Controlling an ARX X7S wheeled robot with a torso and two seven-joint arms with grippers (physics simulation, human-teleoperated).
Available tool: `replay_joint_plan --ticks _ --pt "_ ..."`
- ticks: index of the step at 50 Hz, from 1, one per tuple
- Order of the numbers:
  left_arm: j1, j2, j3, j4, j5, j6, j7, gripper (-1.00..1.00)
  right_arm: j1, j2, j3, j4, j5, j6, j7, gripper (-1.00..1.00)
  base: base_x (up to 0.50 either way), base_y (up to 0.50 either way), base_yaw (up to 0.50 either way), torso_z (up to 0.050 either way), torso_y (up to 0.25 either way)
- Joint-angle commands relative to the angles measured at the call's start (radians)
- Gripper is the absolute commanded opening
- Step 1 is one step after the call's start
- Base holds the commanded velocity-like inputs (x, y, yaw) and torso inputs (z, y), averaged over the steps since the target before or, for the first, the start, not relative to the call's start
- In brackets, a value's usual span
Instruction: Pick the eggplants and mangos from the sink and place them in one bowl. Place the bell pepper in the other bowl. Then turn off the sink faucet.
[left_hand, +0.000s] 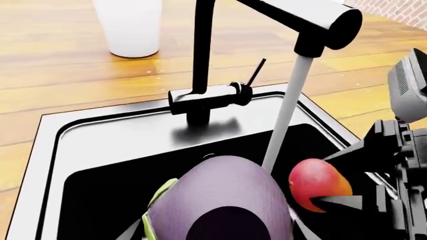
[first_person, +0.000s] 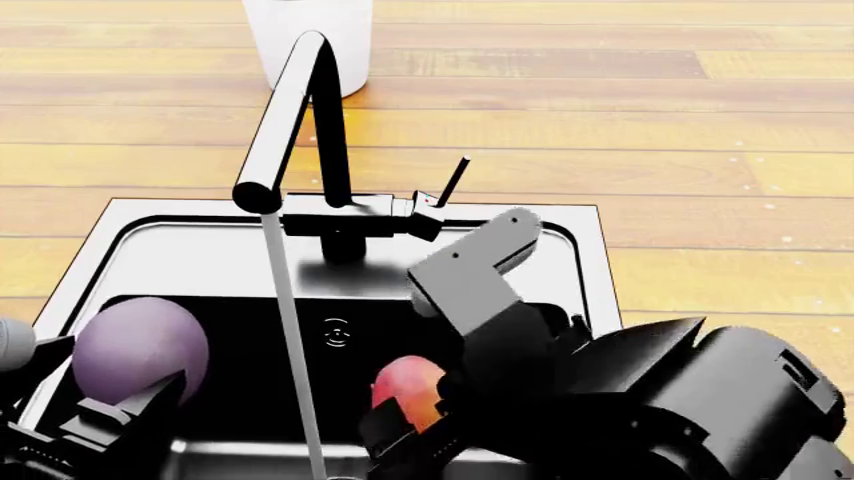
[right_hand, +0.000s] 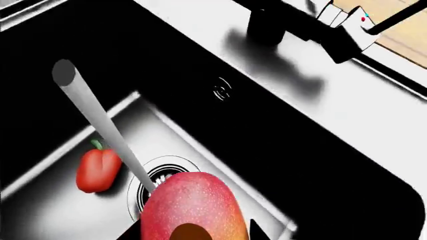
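In the head view, the left gripper (first_person: 127, 415) sits at the lower left of the frame. It pinches a purple eggplant (first_person: 139, 346) between its fingers, up over the left side of the sink (first_person: 147, 225). In the left wrist view the eggplant (left_hand: 220, 200) fills the bottom middle, and it looks big and round.

The right gripper (first_person: 407, 420) is at the lower right of the head view. It pinches a red and orange mango (first_person: 408, 388), held above the sink floor. In the right wrist view the mango (right_hand: 192, 207) is at the bottom, right over the round drain (right_hand: 155, 176).

The little red bell pepper (right_hand: 97, 170) lies on the sink floor, at the lower left of that view, near the drain.

The black faucet (first_person: 300, 120) stands behind the sink. Water (first_person: 291, 340) runs down from its spout between the two fruits. A white cup (first_person: 310, 35) stands on the wooden counter (first_person: 641, 120) at the top.
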Motion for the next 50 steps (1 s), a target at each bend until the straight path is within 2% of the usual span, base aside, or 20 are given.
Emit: replay_joint_plan --ticks 1,6,13,20,28,42,50 --pt "-0.036 0.02 0.014 0.005 -0.014 0.006 -0.026 -1.0 -0.028 0.155 0.219 -0.286 0.115 -0.038 0.271 -1.0 0.0 0.0 0.0 0.015 0.0" --pt "-0.055 0.026 0.021 -0.013 0.003 0.002 -0.024 -1.0 -0.109 0.264 0.348 -0.434 0.205 -0.116 0.403 -1.0 0.0 0.0 0.0 0.0 0.0" --pt "-0.075 0.028 0.02 -0.022 0.002 0.004 -0.027 -1.0 -0.189 0.338 0.43 -0.557 0.223 -0.2 0.476 -1.0 0.0 0.0 0.0 0.0 0.0" --pt "-0.071 0.022 0.012 -0.022 0.004 0.013 -0.027 -1.0 -0.264 0.407 0.477 -0.647 0.207 -0.253 0.525 -1.0 0.0 0.0 0.0 0.0 0.001" --pt "-0.072 0.034 0.019 -0.014 0.01 0.017 -0.028 -1.0 -0.303 0.426 0.494 -0.684 0.21 -0.276 0.566 -1.0 -0.03 0.0 0.0 0.0 0.0" --pt "-0.124 0.028 0.022 -0.011 -0.028 0.007 -0.039 -1.0 -0.394 0.467 0.531 -0.713 0.214 -0.334 0.591 -1.0 -0.46 -0.01 0.0 0.0 0.001" --pt "-0.132 0.031 0.024 0.005 -0.045 0.013 -0.06 -1.0 -0.426 0.51 0.568 -0.751 0.235 -0.361 0.617 -1.0 -0.43 -0.41 0.0 0.0 0.0"
